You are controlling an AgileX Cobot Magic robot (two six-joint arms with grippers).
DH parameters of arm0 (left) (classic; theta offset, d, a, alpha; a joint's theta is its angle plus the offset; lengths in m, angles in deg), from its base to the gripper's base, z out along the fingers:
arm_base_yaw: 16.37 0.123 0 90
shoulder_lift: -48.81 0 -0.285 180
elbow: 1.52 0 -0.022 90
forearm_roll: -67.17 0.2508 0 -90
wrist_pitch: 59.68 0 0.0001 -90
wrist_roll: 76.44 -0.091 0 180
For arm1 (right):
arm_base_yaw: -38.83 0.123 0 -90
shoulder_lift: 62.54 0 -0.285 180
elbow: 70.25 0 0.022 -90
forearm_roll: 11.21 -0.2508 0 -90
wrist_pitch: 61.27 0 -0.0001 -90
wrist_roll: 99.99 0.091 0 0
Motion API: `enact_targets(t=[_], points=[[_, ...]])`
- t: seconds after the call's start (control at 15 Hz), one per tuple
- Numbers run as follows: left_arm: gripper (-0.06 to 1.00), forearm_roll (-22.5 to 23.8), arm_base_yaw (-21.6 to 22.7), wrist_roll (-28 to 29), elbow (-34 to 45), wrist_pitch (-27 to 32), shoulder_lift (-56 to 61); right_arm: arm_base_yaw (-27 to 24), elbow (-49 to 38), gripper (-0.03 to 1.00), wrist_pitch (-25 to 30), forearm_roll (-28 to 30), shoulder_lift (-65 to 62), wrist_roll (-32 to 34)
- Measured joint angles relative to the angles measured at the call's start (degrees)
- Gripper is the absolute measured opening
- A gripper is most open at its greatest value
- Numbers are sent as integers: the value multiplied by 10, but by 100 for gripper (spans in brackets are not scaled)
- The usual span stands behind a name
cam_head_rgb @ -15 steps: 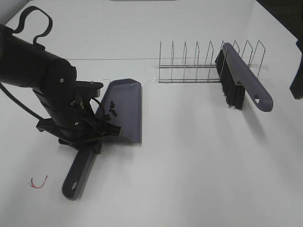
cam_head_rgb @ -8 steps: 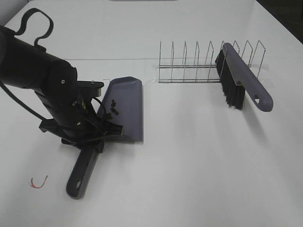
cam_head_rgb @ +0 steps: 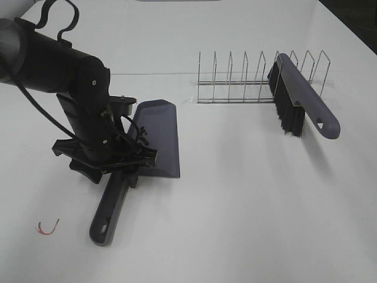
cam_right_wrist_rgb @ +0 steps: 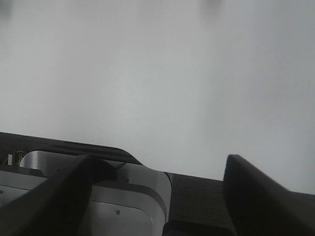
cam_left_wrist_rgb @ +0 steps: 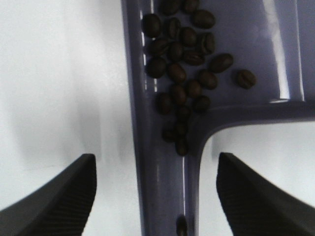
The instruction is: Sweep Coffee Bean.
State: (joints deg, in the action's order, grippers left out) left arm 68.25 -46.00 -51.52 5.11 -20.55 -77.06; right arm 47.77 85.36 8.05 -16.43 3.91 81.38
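Observation:
The purple dustpan (cam_head_rgb: 159, 127) lies flat on the white table at left, its handle (cam_head_rgb: 109, 209) pointing toward the front edge. Several dark coffee beans (cam_head_rgb: 141, 134) sit in the pan; the left wrist view shows these beans (cam_left_wrist_rgb: 184, 54) heaped at the inner corner where the handle (cam_left_wrist_rgb: 162, 191) joins. My left gripper (cam_head_rgb: 112, 168) hovers over that joint, open, with its fingers (cam_left_wrist_rgb: 59, 196) standing clear on either side of the handle. In its wrist view my right gripper (cam_right_wrist_rgb: 158, 158) is open over bare table with nothing between its fingers; the overhead view does not show it.
A purple hand brush (cam_head_rgb: 303, 97) with black bristles leans on the right end of a wire rack (cam_head_rgb: 247, 76) at the back. A thin red string (cam_head_rgb: 47, 227) lies near the front left.
My left gripper has opened and let go of the dustpan handle. The arm has shifted a little to the right, and the dustpan with it.

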Motion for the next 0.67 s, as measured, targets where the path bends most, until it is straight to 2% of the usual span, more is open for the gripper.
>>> enact_targets(t=[0.13, 0.33, 0.4, 0.47, 0.67], points=[[71, -1, 0, -5, -2, 20, 13, 0, 0, 71, 3, 0, 0, 0], [72, 3, 0, -6, -3, 46, 76, 0, 0, 71, 3, -1, 0, 0], [72, 28, 0, -6, -3, 99, 131, 0, 0, 71, 3, -2, -6, 0], [72, 36, 0, -7, -3, 119, 146, 0, 0, 71, 3, -3, -11, -1], [72, 82, 0, -7, -3, 233, 249, 0, 0, 71, 5, -3, -66, -1]])
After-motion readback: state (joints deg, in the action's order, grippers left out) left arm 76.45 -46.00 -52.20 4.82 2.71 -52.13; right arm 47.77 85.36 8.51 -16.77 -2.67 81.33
